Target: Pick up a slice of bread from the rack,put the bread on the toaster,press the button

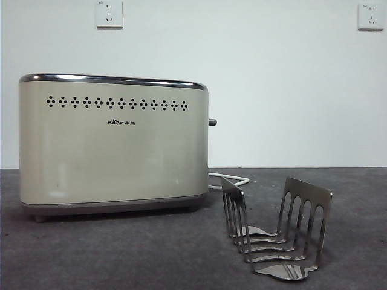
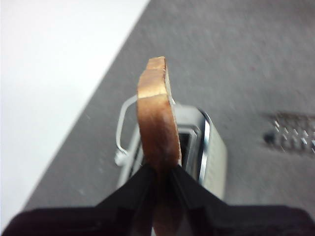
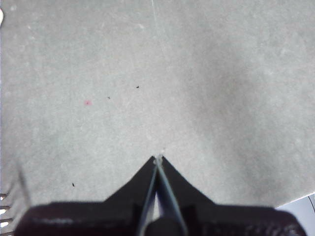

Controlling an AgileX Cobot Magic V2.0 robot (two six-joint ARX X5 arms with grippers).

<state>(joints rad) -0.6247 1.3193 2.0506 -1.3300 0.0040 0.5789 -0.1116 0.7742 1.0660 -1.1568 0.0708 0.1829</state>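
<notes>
The slice of bread (image 2: 157, 123) stands on edge, brown crust toward the camera, with my left gripper (image 2: 162, 178) shut on its lower part. It hangs high over the cream toaster (image 2: 214, 162), whose open slot lies just below it. In the front view the toaster (image 1: 115, 151) stands at the left, its dark button (image 1: 212, 122) sticking out of the right end. The steel rack (image 1: 278, 229) stands empty at the right front. Neither arm nor the bread shows in the front view. My right gripper (image 3: 158, 160) is shut, holding nothing, above bare grey table.
A white power cord (image 1: 233, 179) runs from the toaster's right end along the table toward the wall. The white wall carries two sockets (image 1: 109, 13). The rack (image 2: 293, 132) appears blurred in the left wrist view, away from the toaster.
</notes>
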